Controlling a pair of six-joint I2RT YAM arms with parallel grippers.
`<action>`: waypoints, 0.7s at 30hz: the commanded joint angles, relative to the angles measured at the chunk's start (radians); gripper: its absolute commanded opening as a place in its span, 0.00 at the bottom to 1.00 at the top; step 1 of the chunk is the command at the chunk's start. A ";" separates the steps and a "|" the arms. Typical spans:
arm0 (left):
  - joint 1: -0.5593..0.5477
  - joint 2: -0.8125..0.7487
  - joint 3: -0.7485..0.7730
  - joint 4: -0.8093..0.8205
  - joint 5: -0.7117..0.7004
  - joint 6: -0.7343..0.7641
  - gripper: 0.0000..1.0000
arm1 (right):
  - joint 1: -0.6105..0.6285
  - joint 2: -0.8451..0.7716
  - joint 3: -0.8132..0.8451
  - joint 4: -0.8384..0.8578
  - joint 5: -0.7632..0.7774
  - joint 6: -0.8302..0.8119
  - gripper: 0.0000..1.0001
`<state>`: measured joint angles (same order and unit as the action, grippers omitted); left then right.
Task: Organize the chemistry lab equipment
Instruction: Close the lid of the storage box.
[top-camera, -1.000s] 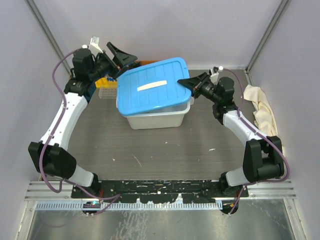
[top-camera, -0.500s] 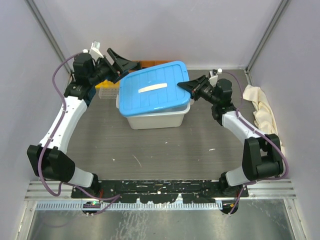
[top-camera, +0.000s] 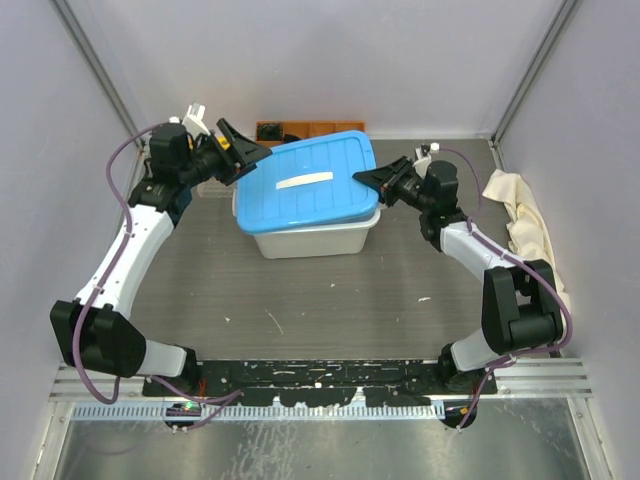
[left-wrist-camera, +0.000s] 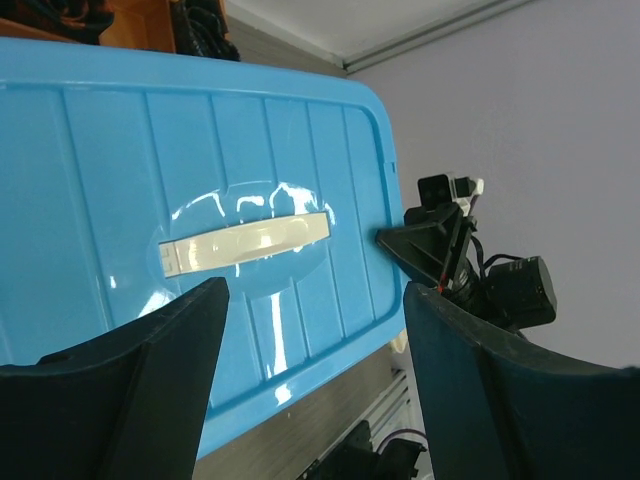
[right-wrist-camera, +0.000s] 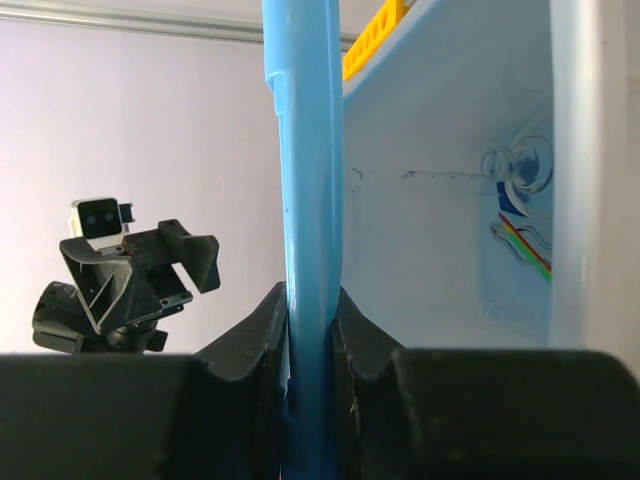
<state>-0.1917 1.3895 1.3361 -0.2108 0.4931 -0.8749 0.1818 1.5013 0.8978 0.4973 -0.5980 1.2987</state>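
A blue lid (top-camera: 300, 185) with a cream handle strip lies tilted on a translucent white bin (top-camera: 320, 238) at mid table. My right gripper (top-camera: 375, 178) is shut on the lid's right rim (right-wrist-camera: 305, 150), which stands as a vertical blue edge between its jaws (right-wrist-camera: 312, 300). My left gripper (top-camera: 245, 152) hovers open at the lid's back left corner. In the left wrist view the lid (left-wrist-camera: 250, 150) fills the space beyond the open gripper (left-wrist-camera: 315, 295). Under the lid, the right wrist view shows a clear glass flask (right-wrist-camera: 520, 165) and a piece of the yellow rack (right-wrist-camera: 375, 35). Other equipment is hidden.
An orange tray (top-camera: 300, 128) stands against the back wall behind the bin. A crumpled cream cloth (top-camera: 525, 225) lies along the right wall. Grey walls close in on both sides.
My left gripper has swung down and in to the lid's back left corner, its jaws slightly narrower. The right gripper has come down a little with the lid, which now sits flatter.
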 joint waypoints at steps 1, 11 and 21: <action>0.001 -0.056 -0.032 -0.017 -0.006 0.061 0.72 | -0.001 -0.006 0.049 -0.055 0.054 -0.134 0.01; 0.000 -0.037 -0.061 -0.024 0.014 0.068 0.71 | -0.008 -0.041 0.102 -0.252 0.133 -0.290 0.01; -0.002 -0.014 -0.071 -0.025 0.029 0.073 0.70 | -0.009 -0.068 0.153 -0.401 0.237 -0.398 0.26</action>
<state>-0.1917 1.3705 1.2671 -0.2592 0.4950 -0.8207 0.1867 1.4761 1.0016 0.1711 -0.5079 1.0512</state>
